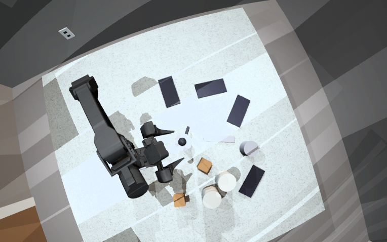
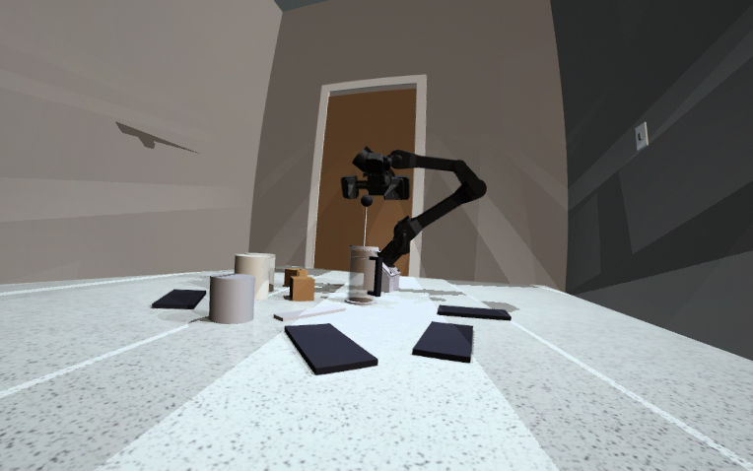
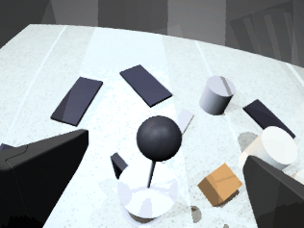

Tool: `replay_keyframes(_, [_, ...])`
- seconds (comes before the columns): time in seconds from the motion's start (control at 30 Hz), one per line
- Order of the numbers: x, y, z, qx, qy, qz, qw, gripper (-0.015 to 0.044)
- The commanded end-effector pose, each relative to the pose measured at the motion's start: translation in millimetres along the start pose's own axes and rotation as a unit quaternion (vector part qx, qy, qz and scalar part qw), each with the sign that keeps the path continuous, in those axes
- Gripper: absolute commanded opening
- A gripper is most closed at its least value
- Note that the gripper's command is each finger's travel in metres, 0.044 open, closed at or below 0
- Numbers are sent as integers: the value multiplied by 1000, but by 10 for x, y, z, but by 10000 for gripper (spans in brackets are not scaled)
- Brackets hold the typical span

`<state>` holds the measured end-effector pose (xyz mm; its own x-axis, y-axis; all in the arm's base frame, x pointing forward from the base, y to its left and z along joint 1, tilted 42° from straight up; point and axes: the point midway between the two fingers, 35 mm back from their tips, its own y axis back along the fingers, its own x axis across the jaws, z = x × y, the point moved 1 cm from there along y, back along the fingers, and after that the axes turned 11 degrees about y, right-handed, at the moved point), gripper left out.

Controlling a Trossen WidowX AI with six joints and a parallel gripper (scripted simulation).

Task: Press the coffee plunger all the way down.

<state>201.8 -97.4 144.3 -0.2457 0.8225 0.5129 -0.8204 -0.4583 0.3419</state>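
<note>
The coffee press (image 2: pixel 362 277) (image 3: pixel 137 196) stands upright on the table, a clear cylinder with a dark handle (image 1: pixel 187 130) (image 2: pixel 378 276) (image 3: pixel 118 164). Its thin plunger rod (image 2: pixel 365 225) stands far out of the lid, topped by a black ball knob (image 1: pixel 182 141) (image 2: pixel 366 200) (image 3: pixel 159 139). My gripper (image 1: pixel 178 145) (image 2: pixel 375 191) is wide open and empty. In the top view the knob shows just ahead of the line between the fingertips. In the exterior view the fingers show at or slightly above knob height. I see no contact with the knob.
Orange blocks (image 1: pixel 204 165) (image 1: pixel 179 200), cream cylinders (image 1: pixel 226 181) (image 1: pixel 211 198) and a grey cylinder (image 1: pixel 250 148) (image 2: pixel 232 299) stand around the press. A pale flat bar (image 2: pixel 309 313) and several dark slabs (image 1: pixel 169 91) (image 1: pixel 210 88) (image 1: pixel 238 111) lie on the table.
</note>
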Motion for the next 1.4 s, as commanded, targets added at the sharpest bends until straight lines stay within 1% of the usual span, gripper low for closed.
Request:
replay_keyframes(0.0, [16, -65, -1, -1, -1, 2, 1000, 440])
replay_keyframes(0.4, [50, -218, 33, -8, -1, 7, 1000, 440])
replay_keyframes(0.8, [50, -218, 33, -8, -1, 7, 1000, 125])
replay_keyframes(0.87, [50, -218, 33, -8, -1, 7, 1000, 116])
replay_keyframes(1.37, [50, -270, -37, -5, -1, 6, 1000, 116])
